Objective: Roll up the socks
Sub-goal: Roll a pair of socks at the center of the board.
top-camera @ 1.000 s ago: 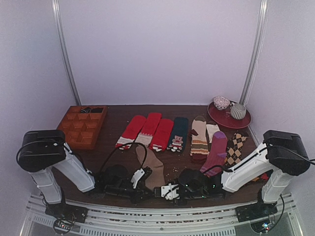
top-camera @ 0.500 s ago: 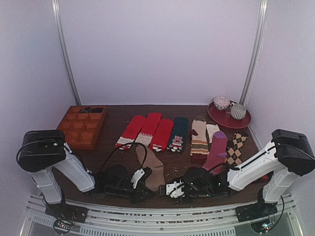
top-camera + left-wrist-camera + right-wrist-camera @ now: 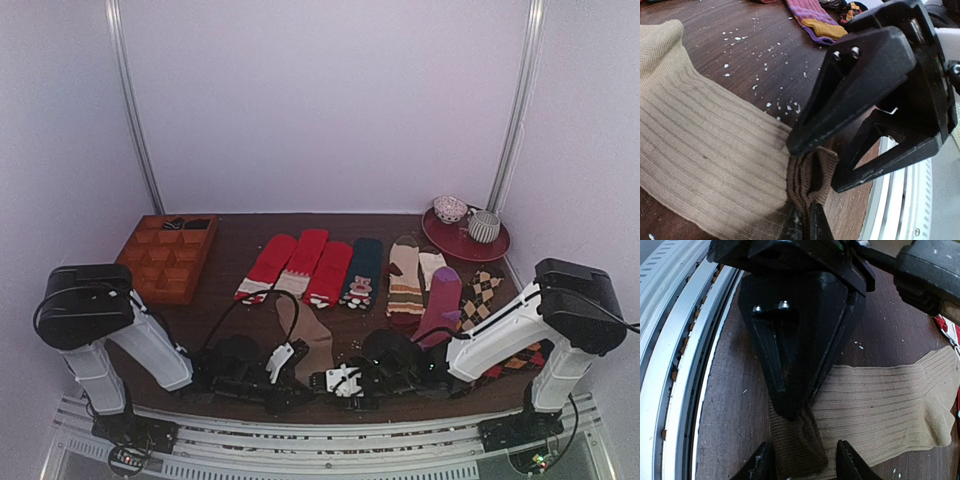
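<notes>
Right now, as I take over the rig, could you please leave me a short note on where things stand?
Left gripper: shut on the near end of the socks.
Right gripper: open, fingers either side of that same end, not gripping.
Socks: tan pair lying flat on the table between the arms, only the near end bunched.
Done: end pinched.
Left: the whole roll.

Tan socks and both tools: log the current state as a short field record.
item: tan socks, spread flat on the table, near end bunched
left tool: shut, pinching the bunched near end
right tool: open, fingers on either side of that same end
roll: not yet formed
behind: red socks, farther back, apart from both tools
</notes>
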Robot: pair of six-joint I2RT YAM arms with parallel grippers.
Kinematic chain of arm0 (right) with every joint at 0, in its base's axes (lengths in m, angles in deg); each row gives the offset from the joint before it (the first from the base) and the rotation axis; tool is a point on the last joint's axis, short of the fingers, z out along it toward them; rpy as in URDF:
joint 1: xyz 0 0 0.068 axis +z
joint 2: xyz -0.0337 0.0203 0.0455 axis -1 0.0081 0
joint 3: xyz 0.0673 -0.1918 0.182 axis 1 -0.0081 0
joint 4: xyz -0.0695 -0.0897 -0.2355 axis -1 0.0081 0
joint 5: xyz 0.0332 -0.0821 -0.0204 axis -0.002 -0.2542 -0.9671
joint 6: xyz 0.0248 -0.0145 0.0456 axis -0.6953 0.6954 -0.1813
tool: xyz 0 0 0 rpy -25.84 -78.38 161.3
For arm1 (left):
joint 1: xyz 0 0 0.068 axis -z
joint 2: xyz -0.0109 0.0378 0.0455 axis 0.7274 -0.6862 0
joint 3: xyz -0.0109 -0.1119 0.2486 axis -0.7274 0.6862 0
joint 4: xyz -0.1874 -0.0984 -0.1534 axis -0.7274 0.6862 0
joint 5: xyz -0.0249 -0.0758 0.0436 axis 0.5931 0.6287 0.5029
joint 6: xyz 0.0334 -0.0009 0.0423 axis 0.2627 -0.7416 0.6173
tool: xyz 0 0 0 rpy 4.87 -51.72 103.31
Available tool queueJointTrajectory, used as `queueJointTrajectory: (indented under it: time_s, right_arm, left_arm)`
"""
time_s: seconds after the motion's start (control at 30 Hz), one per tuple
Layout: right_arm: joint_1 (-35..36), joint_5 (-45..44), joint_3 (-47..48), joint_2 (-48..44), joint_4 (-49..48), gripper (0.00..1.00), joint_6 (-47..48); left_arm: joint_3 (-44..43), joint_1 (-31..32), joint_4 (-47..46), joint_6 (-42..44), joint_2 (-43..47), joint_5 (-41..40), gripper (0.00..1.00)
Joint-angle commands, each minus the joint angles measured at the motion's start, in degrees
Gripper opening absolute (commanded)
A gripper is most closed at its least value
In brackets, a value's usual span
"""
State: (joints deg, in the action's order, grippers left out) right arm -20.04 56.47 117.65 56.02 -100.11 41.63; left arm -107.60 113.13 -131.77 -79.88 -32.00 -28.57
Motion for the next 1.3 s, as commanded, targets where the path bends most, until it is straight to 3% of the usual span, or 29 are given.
queueJointTrajectory:
  time_s: [0.0, 0.2, 0.5, 0.8, 1.27]
  right_arm:
    - [-1.1, 1.5, 1.9, 2.1, -1.3, 0.44, -1.2]
    - [-2.2, 2.2, 3.3, 3.2, 0.4, 0.41, -3.1]
    - [-1.9, 0.5, -6.6, -8.4, -11.0, 0.46, -2.3]
    - [2.4, 3.3, -3.5, -5.4, -5.0, 0.42, 4.4]
    - [8.4, 1.8, -3.2, -6.5, 2.3, 0.39, 6.5]
  left_arm:
    - [3.8, 0.4, 19.5, 0.6, -4.6, 0.5, 0.00]
    - [3.5, 0.4, 20.5, -0.1, -5.0, 1.8, 0.00]
    - [8.5, 0.4, 16.1, -11.8, -5.4, 10.4, 0.00]
    - [5.5, 0.3, 24.5, -10.0, -5.6, 12.7, 0.00]
    - [5.1, 0.3, 24.9, -10.2, -8.6, 12.1, 0.00]
